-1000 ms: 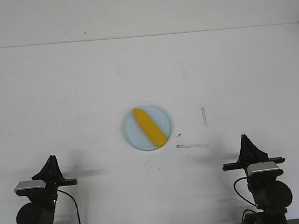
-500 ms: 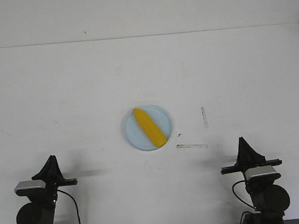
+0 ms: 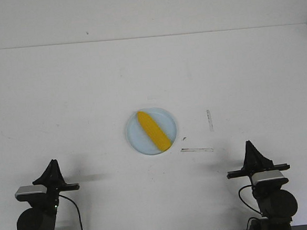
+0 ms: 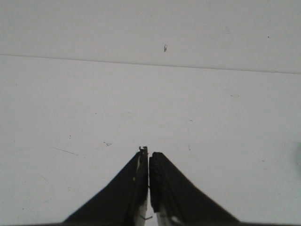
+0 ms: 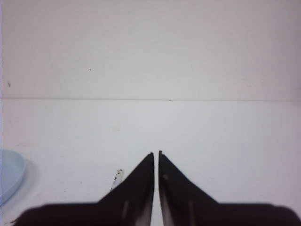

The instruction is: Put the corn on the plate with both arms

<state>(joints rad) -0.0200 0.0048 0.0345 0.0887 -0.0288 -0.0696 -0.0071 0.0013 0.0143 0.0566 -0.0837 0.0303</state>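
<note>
right arm (image 3: pixel 268 188) | shifted slightly left and back toward base | end effector (image 3: pixel 249 145) closed

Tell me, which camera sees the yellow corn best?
The front view: the whole corn lies slantwise on the blue plate. The right wrist view catches only the plate's edge, no corn. The left wrist view shows no corn.

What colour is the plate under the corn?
Pale blue plate, holding the yellow-orange corn; clearest in the front view.

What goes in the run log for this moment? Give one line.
corn: lying on plate | left hand: shut, empty, near base | right hand: shut, empty, near base | task: looks done
</note>
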